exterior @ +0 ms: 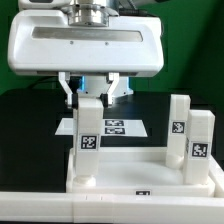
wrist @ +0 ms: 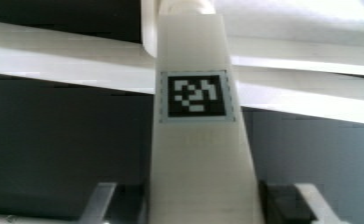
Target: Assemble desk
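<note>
- Table [exterior: 20, 130]: black top, green backdrop behind. Everything else placed rel. to the tabletop below.
- Arm w/ big white gripper body [exterior: 85, 45]: hangs directly over the tabletop, fills upper part of exterior view.
- Tabletop [exterior: 140, 165]: white, rimmed, lying w/ its underside up at front of table; a long white bar [exterior: 60, 205] runs along its near edge, touching or just beside, can't tell which.
- Marker board [exterior: 118, 127]: flat white sheet w/ several tags, on table just behind the tabletop.
- Legs: three seen upright on the tabletop. Two [exterior: 200, 145] [exterior: 180, 125] stand at corners on exterior view's right side, each w/ tag. Third leg [exterior: 90, 135] stands at corner on exterior view's left, tag facing camera.
- Gripper [exterior: 92, 92]: over that left corner, fingers [exterior: 67, 92] either side of third leg's upper end. Jaws clamped on the leg; wrist view shows same leg [wrist: 200, 120] w/ tag running up the middle, finger pads [wrist: 99, 200] flanking it close.
</note>
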`<act>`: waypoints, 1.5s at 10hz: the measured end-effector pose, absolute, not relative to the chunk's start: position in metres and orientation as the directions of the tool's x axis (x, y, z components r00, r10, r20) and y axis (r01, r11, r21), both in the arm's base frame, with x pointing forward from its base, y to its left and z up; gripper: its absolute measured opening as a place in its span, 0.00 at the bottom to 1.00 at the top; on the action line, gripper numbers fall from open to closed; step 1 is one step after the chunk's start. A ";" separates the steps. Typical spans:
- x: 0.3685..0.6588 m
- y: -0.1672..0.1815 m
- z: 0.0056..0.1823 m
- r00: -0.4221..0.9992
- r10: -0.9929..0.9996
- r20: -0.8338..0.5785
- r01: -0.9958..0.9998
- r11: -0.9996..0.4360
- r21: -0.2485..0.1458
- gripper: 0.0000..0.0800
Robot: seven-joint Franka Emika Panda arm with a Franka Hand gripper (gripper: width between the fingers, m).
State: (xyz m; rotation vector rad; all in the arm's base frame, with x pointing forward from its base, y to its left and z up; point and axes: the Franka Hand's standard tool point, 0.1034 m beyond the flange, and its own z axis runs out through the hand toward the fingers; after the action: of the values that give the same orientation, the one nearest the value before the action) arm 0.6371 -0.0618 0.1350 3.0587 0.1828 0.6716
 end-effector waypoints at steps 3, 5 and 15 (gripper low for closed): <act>0.635 -0.067 0.131 0.901 0.113 0.419 0.106 -0.994 0.040 0.36; 0.633 -0.071 0.130 0.893 0.116 0.435 0.098 -0.993 0.064 0.36; 0.624 -0.092 0.127 0.882 0.118 0.457 0.073 -0.991 0.117 0.81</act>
State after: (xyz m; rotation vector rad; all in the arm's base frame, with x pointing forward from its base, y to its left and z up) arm 0.6242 -0.0922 0.1273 2.9538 0.1504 0.7262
